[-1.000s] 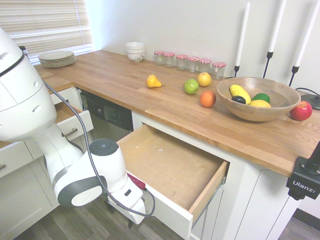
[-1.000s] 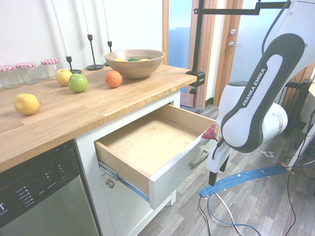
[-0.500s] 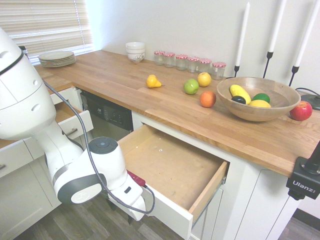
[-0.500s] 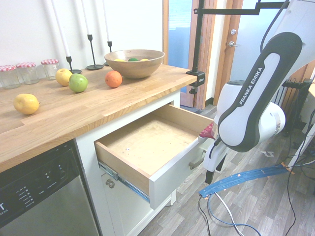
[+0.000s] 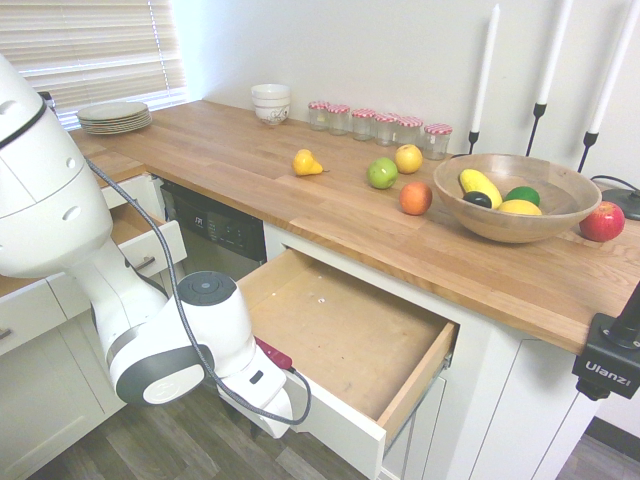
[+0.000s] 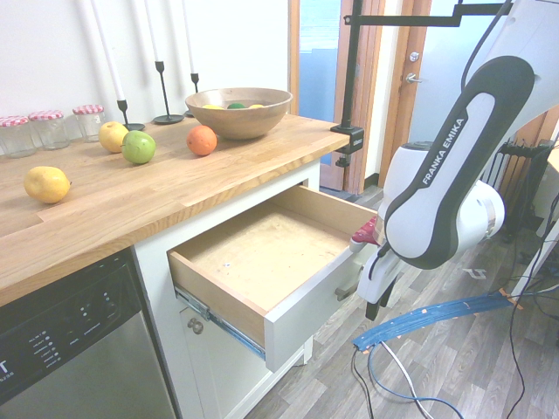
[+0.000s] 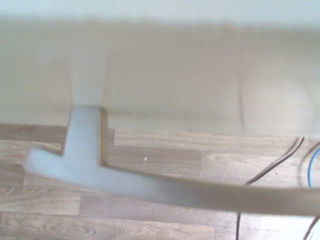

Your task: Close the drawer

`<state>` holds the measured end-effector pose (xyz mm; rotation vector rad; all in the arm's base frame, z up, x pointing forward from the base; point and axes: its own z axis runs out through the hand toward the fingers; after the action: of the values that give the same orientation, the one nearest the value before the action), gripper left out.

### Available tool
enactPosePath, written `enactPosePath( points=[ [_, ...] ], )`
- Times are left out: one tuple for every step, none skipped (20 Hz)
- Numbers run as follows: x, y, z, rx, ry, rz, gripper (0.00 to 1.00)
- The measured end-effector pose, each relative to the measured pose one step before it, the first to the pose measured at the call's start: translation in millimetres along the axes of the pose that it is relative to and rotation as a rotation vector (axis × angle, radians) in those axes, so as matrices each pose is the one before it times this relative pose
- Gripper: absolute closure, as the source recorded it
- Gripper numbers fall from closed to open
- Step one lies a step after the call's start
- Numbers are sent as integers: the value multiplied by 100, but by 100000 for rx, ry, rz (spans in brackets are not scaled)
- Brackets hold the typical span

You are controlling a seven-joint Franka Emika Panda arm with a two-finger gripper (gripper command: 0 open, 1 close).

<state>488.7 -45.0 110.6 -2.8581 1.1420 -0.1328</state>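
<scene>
The drawer [image 5: 340, 330] stands pulled far out from under the wooden counter, its plywood bottom [image 6: 262, 249] bare and its white front facing the floor side. My gripper [image 6: 373, 292] is low down against that white front, right by the curved silver handle [image 6: 348, 288]. In the first exterior view the arm's elbow hides most of the gripper [image 5: 270, 405]. The wrist view shows the white front [image 7: 160, 75] close up and the handle [image 7: 150, 185] as a blurred bar across the wood floor.
A narrower white drawer [image 5: 145, 240] also stands open to the left, beyond the dishwasher [image 5: 215, 230]. On the counter are a wooden fruit bowl [image 5: 515, 195], loose fruit [image 5: 383, 173], jars [image 5: 380, 122], bowls [image 5: 270, 102] and plates [image 5: 113, 115].
The arm has barely shifted, the gripper staying close by the handle. The drawer itself has not visibly moved.
</scene>
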Motion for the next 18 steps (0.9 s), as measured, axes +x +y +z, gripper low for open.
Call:
enactPosePath(
  points=[
    [-12, -130, -27, 201, 28, -59, 100],
    [-21, -141, -27, 185, 36, -127, 100],
    [1, -139, -36, 160, 105, -160, 100],
    [-2, -153, -38, 157, 122, -164, 100],
    [28, -144, -48, 190, 155, -57, 100],
    [23, -115, -39, 149, 115, -16, 100],
    [-8, -64, -12, 53, 16, -51, 100],
    [10, -28, -10, 30, 16, -13, 100],
    [34, -31, -19, 59, 57, 4, 100],
    [49, -37, -27, 71, 86, 3, 100],
    [34, -18, -17, 44, 74, 8, 100],
    [46, -34, -25, 71, 93, 3, 100],
    [88, -78, -52, 159, 183, -6, 100],
    [122, -96, -64, 199, 247, 3, 100],
    [131, -100, -73, 213, 273, 6, 100],
    [144, -127, -84, 258, 303, -15, 100],
    [159, -151, -96, 298, 337, -30, 100],
    [168, -154, -96, 295, 364, -39, 100]
  ],
)
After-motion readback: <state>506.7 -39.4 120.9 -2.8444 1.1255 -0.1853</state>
